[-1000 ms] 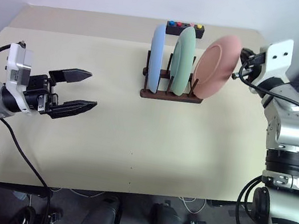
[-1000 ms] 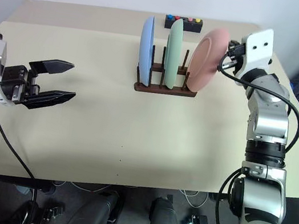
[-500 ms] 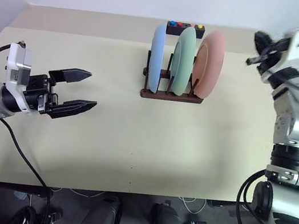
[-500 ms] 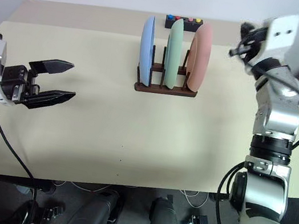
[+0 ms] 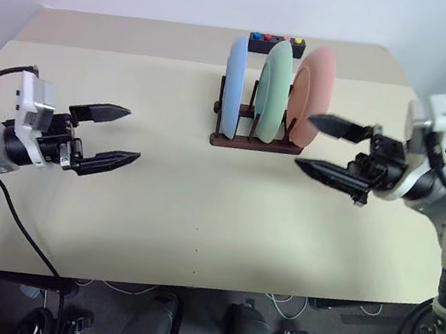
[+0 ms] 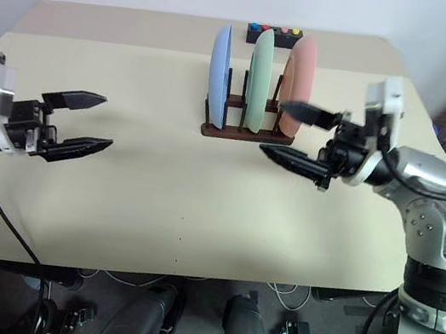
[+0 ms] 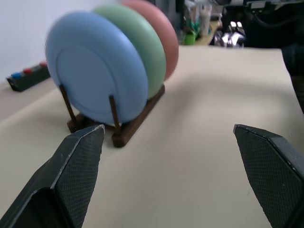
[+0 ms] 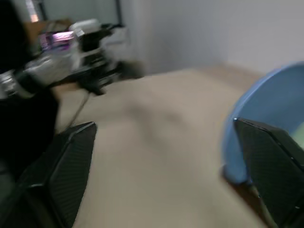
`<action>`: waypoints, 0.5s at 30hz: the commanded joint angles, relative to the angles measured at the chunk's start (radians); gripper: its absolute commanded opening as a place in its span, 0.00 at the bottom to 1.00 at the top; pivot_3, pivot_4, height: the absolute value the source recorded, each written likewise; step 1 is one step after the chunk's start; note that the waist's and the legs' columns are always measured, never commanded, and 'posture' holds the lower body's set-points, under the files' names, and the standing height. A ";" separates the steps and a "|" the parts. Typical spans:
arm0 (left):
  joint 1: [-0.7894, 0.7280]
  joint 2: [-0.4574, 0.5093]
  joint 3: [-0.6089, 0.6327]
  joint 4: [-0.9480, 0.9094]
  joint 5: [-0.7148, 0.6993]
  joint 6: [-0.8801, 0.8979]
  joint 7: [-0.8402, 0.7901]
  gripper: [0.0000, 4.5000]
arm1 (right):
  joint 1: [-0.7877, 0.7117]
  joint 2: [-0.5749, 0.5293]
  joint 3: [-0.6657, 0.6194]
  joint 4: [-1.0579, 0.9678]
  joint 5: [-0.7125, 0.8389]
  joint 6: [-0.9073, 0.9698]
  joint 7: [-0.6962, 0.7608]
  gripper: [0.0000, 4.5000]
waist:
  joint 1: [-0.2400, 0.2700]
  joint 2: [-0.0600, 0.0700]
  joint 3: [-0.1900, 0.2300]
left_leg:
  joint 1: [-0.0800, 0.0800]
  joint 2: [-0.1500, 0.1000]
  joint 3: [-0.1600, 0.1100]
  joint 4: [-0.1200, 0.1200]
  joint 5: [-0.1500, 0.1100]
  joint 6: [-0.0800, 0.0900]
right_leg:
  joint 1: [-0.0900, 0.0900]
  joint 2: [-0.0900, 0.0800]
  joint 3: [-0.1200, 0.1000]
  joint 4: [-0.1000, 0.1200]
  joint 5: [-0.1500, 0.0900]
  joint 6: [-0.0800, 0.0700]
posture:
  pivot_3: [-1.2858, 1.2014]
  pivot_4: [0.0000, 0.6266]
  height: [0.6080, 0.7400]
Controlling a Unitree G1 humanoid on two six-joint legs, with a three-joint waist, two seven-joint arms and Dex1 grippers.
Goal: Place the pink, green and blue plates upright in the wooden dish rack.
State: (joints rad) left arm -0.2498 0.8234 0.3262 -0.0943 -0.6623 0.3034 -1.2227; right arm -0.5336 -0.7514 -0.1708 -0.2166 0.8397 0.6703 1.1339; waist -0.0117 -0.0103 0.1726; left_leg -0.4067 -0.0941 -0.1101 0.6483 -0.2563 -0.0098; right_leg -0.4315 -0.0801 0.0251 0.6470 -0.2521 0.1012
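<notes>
- The blue plate [image 5: 233, 85], green plate [image 5: 273, 88] and pink plate [image 5: 312, 95] stand upright in the wooden dish rack [image 5: 255, 142].
- The right gripper [image 5: 322, 145], fingers wide and empty, hovers just beside the rack's pink end.
- The left gripper [image 5: 120, 135], spread wide and empty, is well apart from the rack, off its blue end.

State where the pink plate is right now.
In the left eye view the pink plate stands upright in the rightmost slot of the wooden dish rack, beside the green plate, with the black button box behind it.
</notes>
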 commanded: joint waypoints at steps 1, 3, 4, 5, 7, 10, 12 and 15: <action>0.006 0.023 0.027 -0.021 -0.008 -0.015 -0.020 1.00 | 0.017 -0.045 -0.021 -0.051 0.017 -0.015 0.063 0.99 | 0.000 0.000 0.000 | 0.000 0.000 0.000 0.000 0.000 0.000 | 0.000 0.000 0.000 0.000 0.000 0.000 | 0.52 0.24 1.00; 0.011 0.020 0.035 -0.032 -0.029 -0.007 -0.030 1.00 | 0.025 -0.039 -0.011 -0.051 -0.046 -0.082 0.051 0.99 | 0.001 0.000 0.000 | 0.000 0.000 0.000 0.000 0.000 0.000 | 0.000 0.000 0.000 0.000 0.000 0.000 | 0.52 0.24 1.00; 0.014 0.018 0.036 -0.040 -0.032 -0.003 -0.027 1.00 | 0.026 -0.036 -0.009 -0.055 -0.043 -0.080 0.049 0.99 | 0.001 0.000 0.000 | 0.000 0.000 0.000 0.000 0.000 0.000 | 0.000 0.000 0.000 0.000 0.000 0.000 | 0.52 0.24 1.00; 0.017 0.015 0.033 -0.045 -0.030 -0.003 -0.023 1.00 | 0.029 -0.032 -0.005 -0.061 -0.045 -0.086 0.050 0.99 | 0.001 0.000 0.000 | 0.000 0.000 0.000 0.000 0.000 0.000 | 0.000 0.000 0.000 0.000 0.000 0.000 | 0.52 0.24 1.00; 0.021 0.005 0.028 -0.056 -0.025 -0.008 -0.010 1.00 | 0.033 -0.017 0.008 -0.073 -0.068 -0.111 0.032 0.99 | 0.002 0.000 0.000 | 0.000 0.000 0.000 0.000 0.000 0.000 | 0.000 0.000 0.000 0.000 0.000 0.000 | 0.52 0.24 1.00; 0.024 0.003 0.028 -0.059 -0.023 -0.010 -0.005 1.00 | 0.032 -0.005 0.028 -0.084 -0.079 -0.110 0.012 0.99 | 0.001 0.000 0.000 | 0.000 0.000 0.000 0.000 0.000 0.000 | 0.000 0.000 0.000 0.000 0.000 0.000 | 0.52 0.24 1.00; 0.019 0.003 0.024 -0.047 -0.018 -0.013 -0.008 1.00 | 0.024 0.003 0.043 -0.084 -0.090 -0.111 -0.003 0.99 | 0.002 0.000 0.000 | 0.000 0.000 0.000 0.000 0.000 0.000 | 0.000 0.000 0.000 0.000 0.000 0.000 | 0.52 0.24 1.00; 0.003 -0.002 0.003 -0.011 -0.003 -0.029 -0.027 1.00 | 0.018 0.016 0.067 -0.078 -0.112 -0.123 -0.018 0.99 | 0.002 0.000 0.000 | 0.000 0.000 0.000 0.000 0.000 0.000 | 0.000 0.000 0.000 0.000 0.000 0.000 | 0.52 0.24 1.00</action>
State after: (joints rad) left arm -0.2322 0.8215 0.3268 -0.1151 -0.6650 0.2943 -1.2396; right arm -0.4967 -0.7443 -0.1049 -0.2691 0.7346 0.5670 1.1246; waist -0.0099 -0.0105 0.1725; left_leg -0.4068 -0.0941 -0.1103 0.6482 -0.2563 -0.0099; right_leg -0.4317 -0.0804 0.0251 0.6467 -0.2521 0.1012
